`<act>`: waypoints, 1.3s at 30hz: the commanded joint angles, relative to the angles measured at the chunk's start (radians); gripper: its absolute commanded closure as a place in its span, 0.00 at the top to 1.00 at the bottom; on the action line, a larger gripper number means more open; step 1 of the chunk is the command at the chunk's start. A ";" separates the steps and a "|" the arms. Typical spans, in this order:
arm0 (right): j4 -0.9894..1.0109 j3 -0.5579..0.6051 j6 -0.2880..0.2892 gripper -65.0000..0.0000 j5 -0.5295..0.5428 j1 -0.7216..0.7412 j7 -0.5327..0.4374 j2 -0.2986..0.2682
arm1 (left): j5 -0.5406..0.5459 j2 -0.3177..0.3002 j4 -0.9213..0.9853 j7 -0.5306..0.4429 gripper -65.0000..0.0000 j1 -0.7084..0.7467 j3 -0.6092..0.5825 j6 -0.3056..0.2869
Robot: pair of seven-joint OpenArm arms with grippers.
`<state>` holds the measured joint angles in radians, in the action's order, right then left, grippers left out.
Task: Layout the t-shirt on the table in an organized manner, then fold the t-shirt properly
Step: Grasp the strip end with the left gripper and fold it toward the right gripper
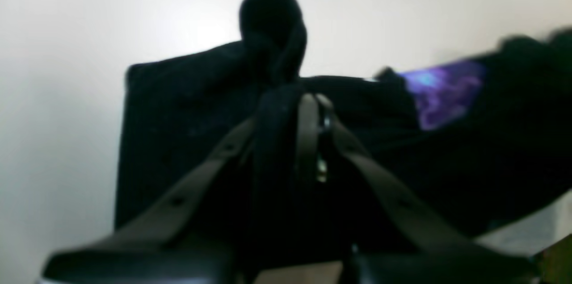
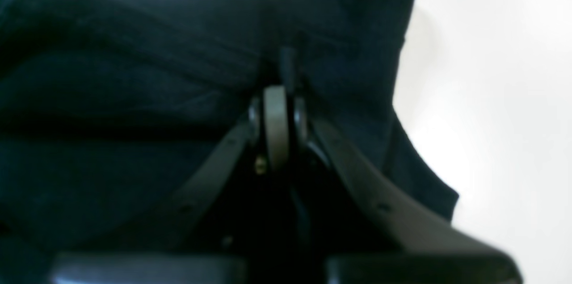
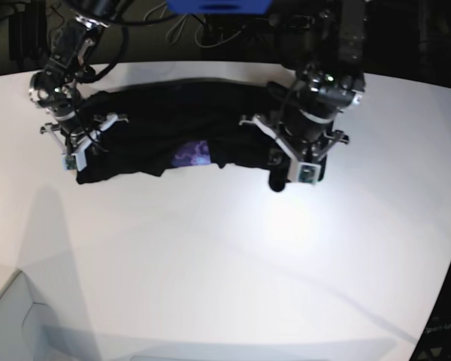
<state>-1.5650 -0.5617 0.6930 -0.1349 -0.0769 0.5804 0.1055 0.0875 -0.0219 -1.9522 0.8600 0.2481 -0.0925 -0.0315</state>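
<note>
Base view, left to right: your right claw (image 3: 77, 150) is clenched on one end of the shirt (image 3: 158, 124), your left claw (image 3: 289, 171) pinches the other, cloth bunched at the table's (image 3: 225, 256) far side, so next spread it flat.

matt black cloth t-shirt (image 3: 150, 120), smooth white table (image 3: 233, 256)

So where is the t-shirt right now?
In the base view the t-shirt stretches across the far part of the white table, pinched between the right end effector at its left end and the left end effector at its right end.
</note>
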 commanded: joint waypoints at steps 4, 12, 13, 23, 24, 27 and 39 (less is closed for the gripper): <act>-0.007 0.001 0.005 0.00 -0.015 0.009 0.014 0.000 | -0.056 0.069 0.018 -0.026 0.00 -0.017 -0.099 0.002; -0.007 0.001 0.005 0.00 -0.015 0.009 0.011 0.000 | -0.081 0.113 0.132 -0.028 0.00 -0.043 -0.151 0.002; -0.007 0.001 0.005 0.00 -0.015 0.009 0.011 0.000 | -0.081 0.126 0.132 -0.028 0.00 -0.043 -0.151 0.002; -0.007 0.001 0.005 0.00 -0.015 0.009 0.011 0.000 | -0.081 0.179 0.167 -0.028 0.01 -0.079 -0.151 0.002; -0.007 0.001 0.005 0.00 -0.015 0.009 0.014 0.000 | -0.081 0.179 0.176 -0.028 0.01 -0.085 -0.151 0.002; -0.007 0.001 0.005 0.00 -0.015 0.009 0.014 0.000 | -0.082 0.179 0.184 -0.028 0.00 -0.103 -0.155 0.002; -0.008 0.001 0.005 0.00 -0.015 0.006 0.016 0.000 | -0.087 0.179 0.184 -0.028 0.01 -0.108 -0.255 0.003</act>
<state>-1.5650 -0.5617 0.6922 -0.1417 -0.0753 0.5781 0.1059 -0.0040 0.1448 -1.7538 0.8555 0.1520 -0.3431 -0.0265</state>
